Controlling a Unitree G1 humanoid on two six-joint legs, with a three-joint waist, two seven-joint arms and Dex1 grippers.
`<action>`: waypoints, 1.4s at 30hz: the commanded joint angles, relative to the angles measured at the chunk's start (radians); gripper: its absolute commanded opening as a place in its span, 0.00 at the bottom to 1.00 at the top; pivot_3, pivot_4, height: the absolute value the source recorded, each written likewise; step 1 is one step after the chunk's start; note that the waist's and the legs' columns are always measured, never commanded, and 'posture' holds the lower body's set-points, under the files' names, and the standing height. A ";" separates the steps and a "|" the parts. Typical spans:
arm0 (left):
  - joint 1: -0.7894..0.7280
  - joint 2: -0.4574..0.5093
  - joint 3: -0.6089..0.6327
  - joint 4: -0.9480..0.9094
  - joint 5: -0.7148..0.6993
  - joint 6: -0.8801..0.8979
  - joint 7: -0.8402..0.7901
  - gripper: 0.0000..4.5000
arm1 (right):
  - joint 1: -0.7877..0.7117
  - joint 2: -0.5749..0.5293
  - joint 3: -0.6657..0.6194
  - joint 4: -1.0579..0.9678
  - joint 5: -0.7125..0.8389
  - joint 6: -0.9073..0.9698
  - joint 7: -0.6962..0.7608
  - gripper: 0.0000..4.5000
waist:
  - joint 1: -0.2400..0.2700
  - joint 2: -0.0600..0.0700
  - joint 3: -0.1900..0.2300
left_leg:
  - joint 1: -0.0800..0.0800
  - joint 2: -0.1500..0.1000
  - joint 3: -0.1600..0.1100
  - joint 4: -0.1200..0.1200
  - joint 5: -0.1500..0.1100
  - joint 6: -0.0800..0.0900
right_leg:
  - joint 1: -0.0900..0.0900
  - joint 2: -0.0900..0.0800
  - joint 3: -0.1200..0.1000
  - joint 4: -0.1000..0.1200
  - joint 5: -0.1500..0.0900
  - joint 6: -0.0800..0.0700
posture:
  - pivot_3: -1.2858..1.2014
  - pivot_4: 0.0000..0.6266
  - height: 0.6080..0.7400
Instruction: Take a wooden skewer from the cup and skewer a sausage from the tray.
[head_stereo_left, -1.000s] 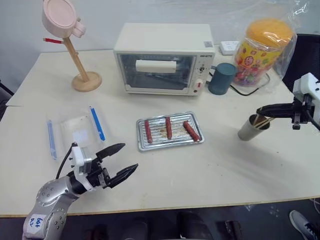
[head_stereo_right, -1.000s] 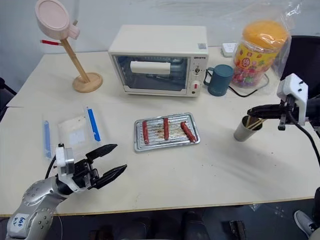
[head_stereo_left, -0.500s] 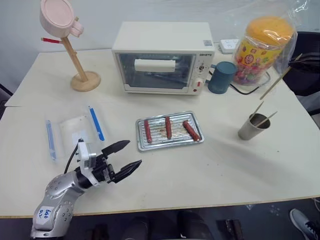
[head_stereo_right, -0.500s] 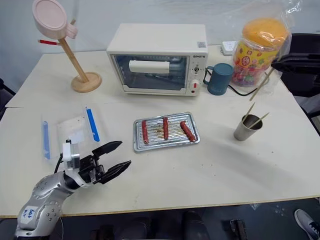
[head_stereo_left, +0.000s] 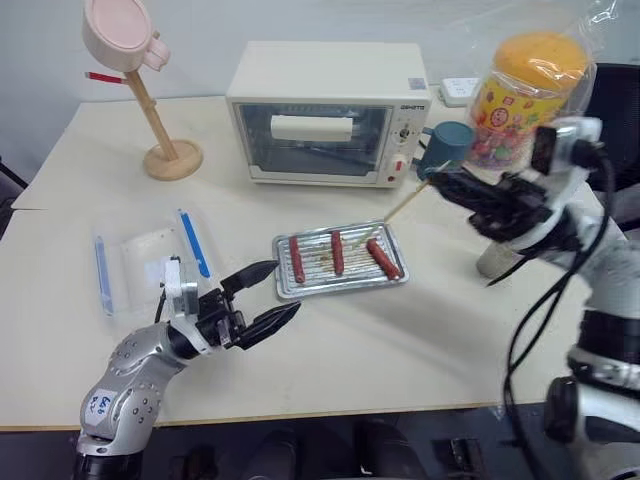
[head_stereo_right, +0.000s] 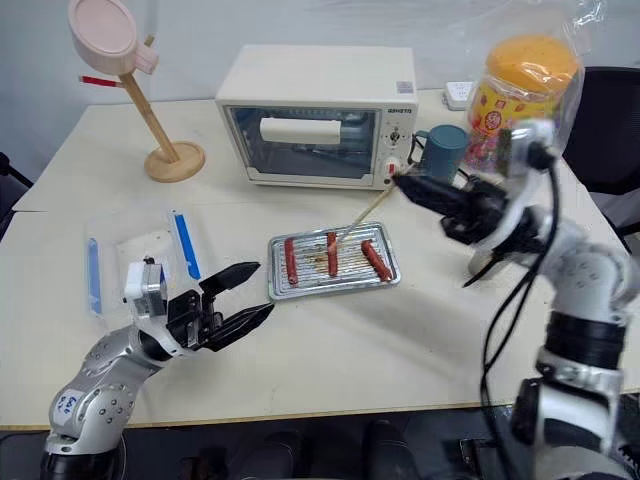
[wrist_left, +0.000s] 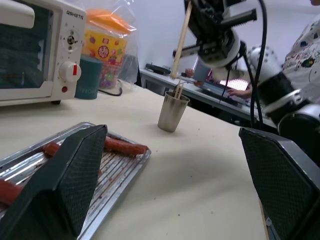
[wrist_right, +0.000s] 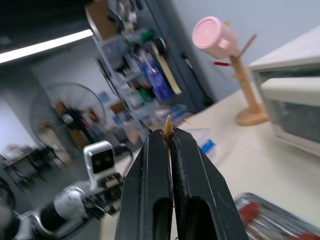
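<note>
While the left claw (head_stereo_left: 268, 293) gapes empty, the right claw (head_stereo_left: 447, 184) pinches a wooden skewer (head_stereo_left: 402, 207) over the tray (head_stereo_left: 283, 290), before the toaster oven (head_stereo_left: 325, 112).

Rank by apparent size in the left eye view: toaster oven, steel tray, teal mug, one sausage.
1. Toaster oven, clearly largest.
2. Tray.
3. Teal mug, partly hidden by the right gripper and farther away, so its true size is less sure.
4. Sausage, smallest.

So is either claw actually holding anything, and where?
The right gripper pinches a wooden skewer near its top end; the left gripper is open, holding nothing.
</note>
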 joint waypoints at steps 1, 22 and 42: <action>-0.011 -0.022 0.010 -0.052 -0.044 0.007 0.037 1.00 | 0.030 0.061 -0.018 -0.074 0.095 0.004 -0.090 0.01 | -0.004 0.000 0.000 | 0.000 0.000 0.000 0.000 0.000 0.000 | 0.000 0.000 0.000 0.000 0.000 0.000 | 0.52 0.24 1.00; -0.095 -0.144 -0.071 -0.019 0.000 -0.019 0.109 1.00 | 0.098 0.192 0.092 -0.147 0.175 -0.060 -0.207 0.01 | -0.008 0.000 0.000 | 0.000 0.000 0.000 0.000 0.000 0.000 | 0.000 0.001 0.000 0.001 0.000 0.000 | 0.52 0.24 1.00; -0.100 -0.146 -0.077 0.003 0.006 -0.040 0.099 0.46 | 0.110 0.179 0.123 -0.149 0.174 -0.097 -0.195 0.00 | -0.007 0.000 0.000 | 0.000 0.000 0.000 0.000 0.000 0.000 | 0.000 0.000 0.000 0.000 0.000 0.000 | 0.52 0.24 1.00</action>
